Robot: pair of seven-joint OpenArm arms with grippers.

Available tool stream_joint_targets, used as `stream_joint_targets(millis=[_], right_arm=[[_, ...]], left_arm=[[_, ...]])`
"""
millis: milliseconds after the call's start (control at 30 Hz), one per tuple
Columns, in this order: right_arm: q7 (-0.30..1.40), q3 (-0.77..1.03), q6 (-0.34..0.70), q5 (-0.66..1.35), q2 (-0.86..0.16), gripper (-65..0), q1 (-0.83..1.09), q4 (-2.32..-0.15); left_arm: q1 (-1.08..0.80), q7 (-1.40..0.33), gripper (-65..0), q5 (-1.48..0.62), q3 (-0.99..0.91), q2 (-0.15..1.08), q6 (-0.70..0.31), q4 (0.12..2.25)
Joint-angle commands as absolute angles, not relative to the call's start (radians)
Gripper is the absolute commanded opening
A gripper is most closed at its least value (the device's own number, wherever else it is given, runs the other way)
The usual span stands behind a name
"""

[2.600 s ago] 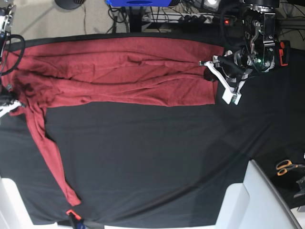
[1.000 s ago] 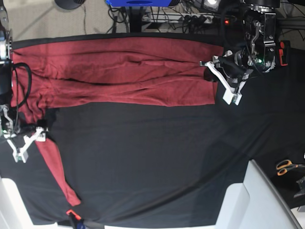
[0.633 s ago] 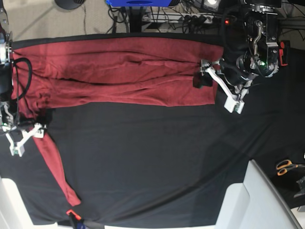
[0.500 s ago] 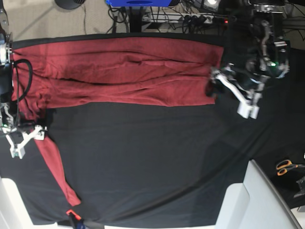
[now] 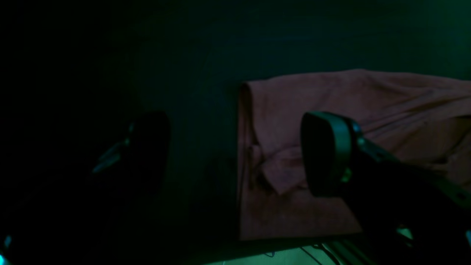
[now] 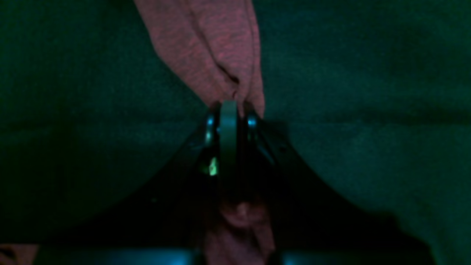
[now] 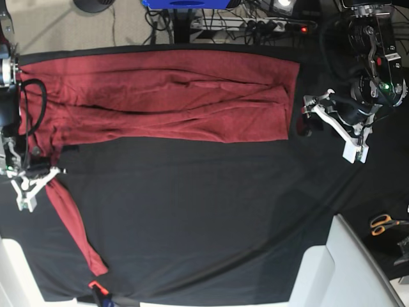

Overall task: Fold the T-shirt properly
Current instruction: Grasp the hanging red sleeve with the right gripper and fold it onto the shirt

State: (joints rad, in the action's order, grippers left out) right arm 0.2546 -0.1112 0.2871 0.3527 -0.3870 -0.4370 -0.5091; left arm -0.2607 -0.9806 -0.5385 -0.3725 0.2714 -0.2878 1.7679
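Pinching the sleeve of the T-shirt (image 7: 166, 96) at the frame's left edge, the right gripper (image 7: 35, 182) is clamped — the left gripper (image 7: 332, 131), at right, gapes empty.

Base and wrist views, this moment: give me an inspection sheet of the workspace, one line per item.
Surface: black tablecloth, bare in the middle.
Job's things: red shirt folded into a long band along the far edge; one sleeve trails toward the near edge.
Clutter: orange-handled scissors at the right side.
Grippers: right gripper shut on the sleeve; left gripper open, clear of the shirt's end.
Cables: tangle and power strip behind the table.
Surroundings: pale floor, blue bin, white panels at the near corners.
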Motion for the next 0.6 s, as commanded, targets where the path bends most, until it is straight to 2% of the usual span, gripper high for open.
stream_joint_targets(millis=[0, 133, 233, 400, 567], right_arm=[[0.249, -0.105, 0.291, 0.358, -0.401, -65.0, -0.433, -0.555], [0.291, -0.096, 0.289, 0.363, -0.404, -65.0, -0.302, -0.782], [0.378, -0.007, 0.289, 0.363, -0.397, -65.0, -0.194, -0.964], [0.492, 0.096, 0.289, 0.358, -0.355, -65.0, -0.022, -1.294], [0.601, 0.133, 0.289, 0.358, -0.318, -65.0, 0.104, -1.526]], left_arm=[[-0.254, -0.964, -10.9, -0.55, -0.378, 0.283, -0.294, 1.784], [-0.254, -0.964, -10.9, -0.55, -0.378, 0.285, -0.294, 1.779], [-0.252, -0.964, -10.9, -0.55, -0.378, 0.285, -0.294, 1.779], [-0.251, -0.964, -10.9, -0.547, -0.378, 0.285, -0.294, 1.778], [-0.249, -0.964, -10.9, -0.547, -0.378, 0.285, -0.294, 1.778]])
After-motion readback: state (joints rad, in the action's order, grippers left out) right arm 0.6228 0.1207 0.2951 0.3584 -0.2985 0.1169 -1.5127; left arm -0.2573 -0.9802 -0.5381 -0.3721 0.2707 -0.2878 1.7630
